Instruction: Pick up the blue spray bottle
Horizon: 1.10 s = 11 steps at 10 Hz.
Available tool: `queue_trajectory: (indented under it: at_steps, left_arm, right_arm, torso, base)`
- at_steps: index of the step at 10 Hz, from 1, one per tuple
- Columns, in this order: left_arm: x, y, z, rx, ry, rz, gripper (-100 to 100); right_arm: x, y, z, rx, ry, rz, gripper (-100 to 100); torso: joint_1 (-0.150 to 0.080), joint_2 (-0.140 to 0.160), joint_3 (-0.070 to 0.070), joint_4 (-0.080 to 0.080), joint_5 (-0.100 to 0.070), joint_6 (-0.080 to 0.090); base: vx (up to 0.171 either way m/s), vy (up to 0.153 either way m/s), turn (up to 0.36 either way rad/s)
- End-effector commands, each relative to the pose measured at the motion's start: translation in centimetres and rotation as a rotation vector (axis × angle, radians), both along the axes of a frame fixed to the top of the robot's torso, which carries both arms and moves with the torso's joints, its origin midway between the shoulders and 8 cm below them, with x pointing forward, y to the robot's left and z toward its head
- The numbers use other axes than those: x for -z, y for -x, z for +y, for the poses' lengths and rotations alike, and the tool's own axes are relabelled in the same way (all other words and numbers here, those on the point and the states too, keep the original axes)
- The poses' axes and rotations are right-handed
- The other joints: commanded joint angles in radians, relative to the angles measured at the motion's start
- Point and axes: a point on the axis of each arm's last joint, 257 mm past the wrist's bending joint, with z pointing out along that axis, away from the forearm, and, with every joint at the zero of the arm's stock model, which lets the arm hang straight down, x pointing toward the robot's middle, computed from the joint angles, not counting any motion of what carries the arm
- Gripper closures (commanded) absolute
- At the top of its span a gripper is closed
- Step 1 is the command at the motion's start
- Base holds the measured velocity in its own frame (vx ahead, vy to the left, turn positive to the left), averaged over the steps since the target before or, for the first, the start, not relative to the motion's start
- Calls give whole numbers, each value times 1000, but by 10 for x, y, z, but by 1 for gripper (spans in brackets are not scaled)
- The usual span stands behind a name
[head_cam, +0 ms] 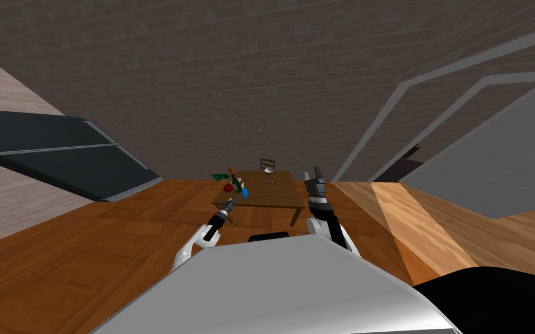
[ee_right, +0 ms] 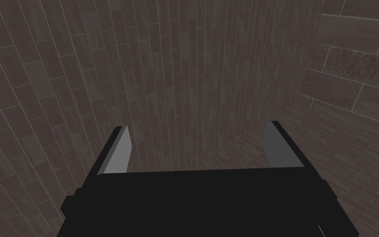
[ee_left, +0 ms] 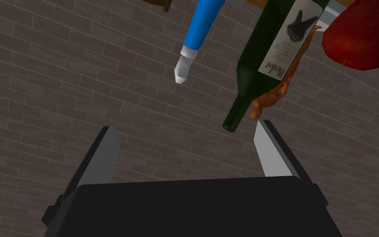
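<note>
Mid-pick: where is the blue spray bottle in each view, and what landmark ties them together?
Head view: blue spray bottle near the table's left front edge, just beyond the left gripper.
Left wrist view: blue body, white nozzle, ahead of the open left gripper.
Right wrist view: right gripper, open, raised right of the table.
Shared landmark: the dark green wine bottle beside it.

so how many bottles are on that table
2: the blue spray bottle near the table's left end, and a dark green wine bottle just beside it. More could hide behind them.
</note>
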Motion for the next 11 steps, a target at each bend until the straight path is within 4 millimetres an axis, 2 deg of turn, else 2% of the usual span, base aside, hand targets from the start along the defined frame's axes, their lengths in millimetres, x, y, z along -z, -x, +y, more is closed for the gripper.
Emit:
queue_trajectory:
  at_steps: [1,2,9,11]
  left_arm:
    - [18,3,12,-3,-65,39,-100]
    - [18,3,12,-3,-65,39,-100]
    - [72,14,57,-3,-296,168,-100]
    - [89,19,78,0,-387,214,-100]
  right_arm:
    - [0,0,0,0,0,0,0]
    - [0,0,0,0,0,0,0]
    - [0,0,0,0,0,0,0]
    - [0,0,0,0,0,0,0]
  torso:
    - [0,0,0,0,0,0]
    - [-1,-1,0,0,0,0]
    - [0,-1,0,0,0,0]
    - [1,-1,0,0,0,0]
  base:
    - [103,-62,-102]
    - [62,-36,-26]
    - [87,-33,-88]
    - [117,-33,-115]
